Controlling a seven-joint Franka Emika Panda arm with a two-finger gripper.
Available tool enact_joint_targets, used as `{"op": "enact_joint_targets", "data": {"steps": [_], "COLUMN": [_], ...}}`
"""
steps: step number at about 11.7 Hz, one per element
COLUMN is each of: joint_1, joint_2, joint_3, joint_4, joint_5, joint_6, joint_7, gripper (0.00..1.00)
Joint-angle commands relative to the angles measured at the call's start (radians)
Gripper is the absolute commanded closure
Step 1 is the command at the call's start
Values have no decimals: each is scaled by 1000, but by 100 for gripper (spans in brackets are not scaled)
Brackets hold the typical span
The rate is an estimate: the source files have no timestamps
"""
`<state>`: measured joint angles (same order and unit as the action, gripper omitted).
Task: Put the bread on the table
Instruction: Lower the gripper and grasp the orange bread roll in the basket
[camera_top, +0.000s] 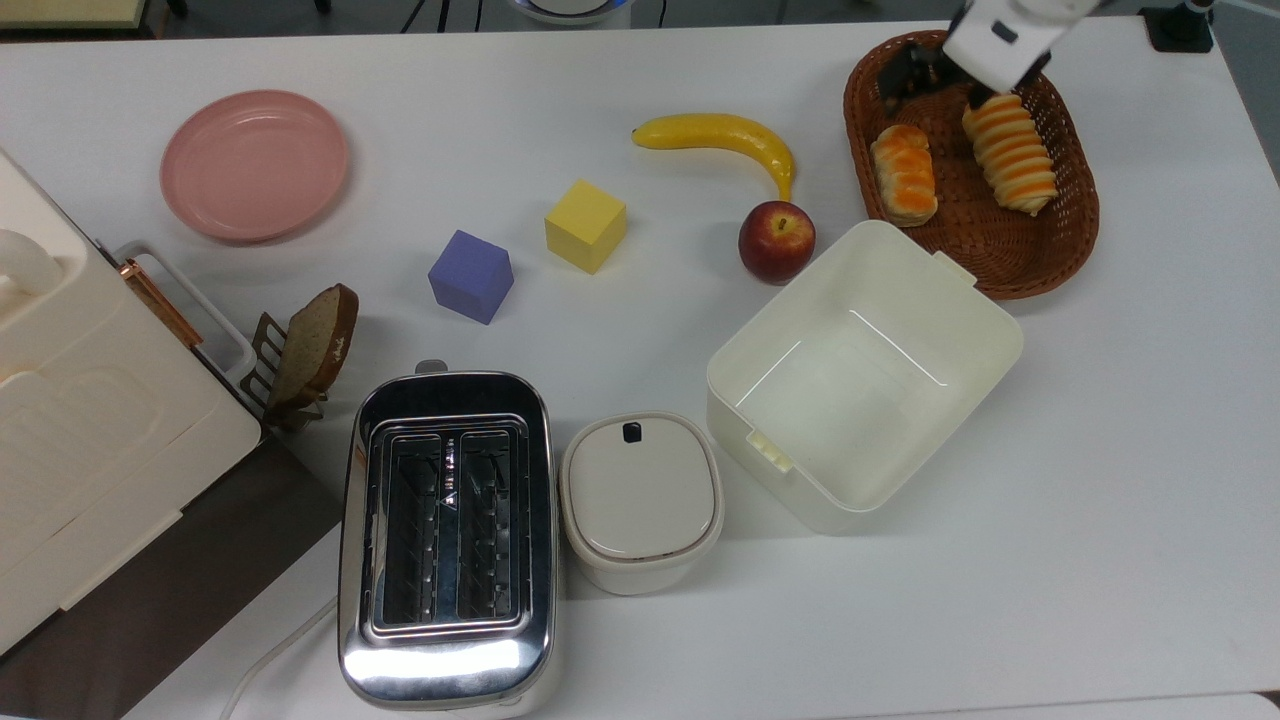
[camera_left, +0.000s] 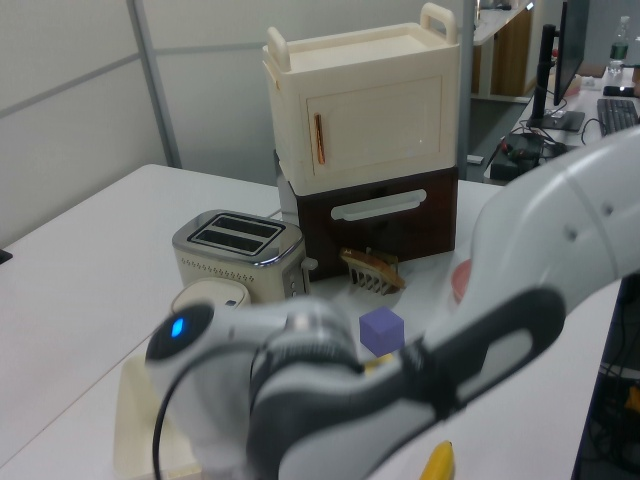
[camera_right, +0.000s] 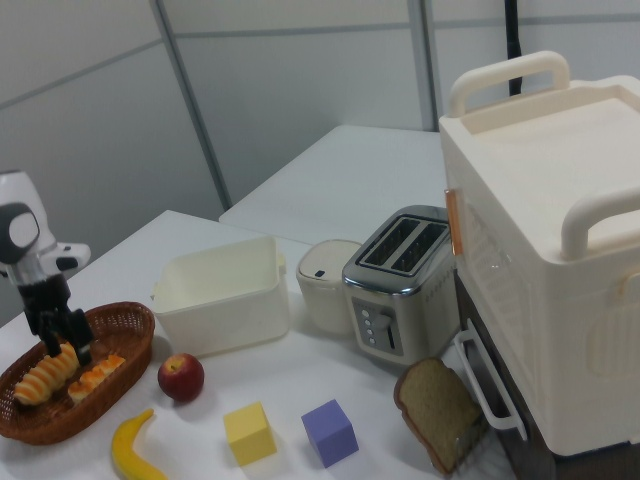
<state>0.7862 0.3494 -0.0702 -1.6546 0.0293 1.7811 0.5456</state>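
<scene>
The bread (camera_top: 904, 174) is a short cream bun with orange-brown ridges, lying in the left half of a brown wicker basket (camera_top: 1000, 262) at the top view's upper right. A longer striped roll (camera_top: 1010, 150) lies beside it. In the right view the bread (camera_right: 97, 376) sits in the basket (camera_right: 125, 327) at the lower left. My gripper (camera_top: 940, 88) hangs open over the basket's far end, between the bun and the roll and just beyond them. In the right view the gripper (camera_right: 62, 346) hovers right above the two, holding nothing. The white table (camera_top: 1100, 480) carries everything.
An open cream box (camera_top: 865, 375) stands just below the basket in the top view, with an apple (camera_top: 777, 240) and a banana (camera_top: 720, 135) to the left. Farther left are a yellow cube (camera_top: 586, 225), a purple cube (camera_top: 471, 276), a toaster (camera_top: 447, 535) and a pink plate (camera_top: 254, 165).
</scene>
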Motion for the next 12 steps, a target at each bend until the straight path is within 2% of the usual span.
{"op": "enact_joint_targets", "data": {"steps": [1, 2, 3, 5, 7, 9, 10, 11, 12], "joint_1": [34, 36, 38, 42, 39, 33, 33, 33, 33], "joint_2": [62, 66, 66, 75, 111, 117, 115, 114, 106], "joint_3": [-19, -19, -14, -14, -14, -14, -14, -14, -17], "joint_4": [12, 12, 12, 12, 12, 12, 15, 38, 42], "joint_5": [-51, -55, -72, -95, -121, -161, -160, -158, -155], "joint_6": [57, 57, 57, 58, 60, 67, 66, 58, 57], "joint_7": [108, 117, 120, 140, 139, 135, 137, 140, 142], "gripper": [3, 13, 18, 18, 31, 55, 64, 80, 90]}}
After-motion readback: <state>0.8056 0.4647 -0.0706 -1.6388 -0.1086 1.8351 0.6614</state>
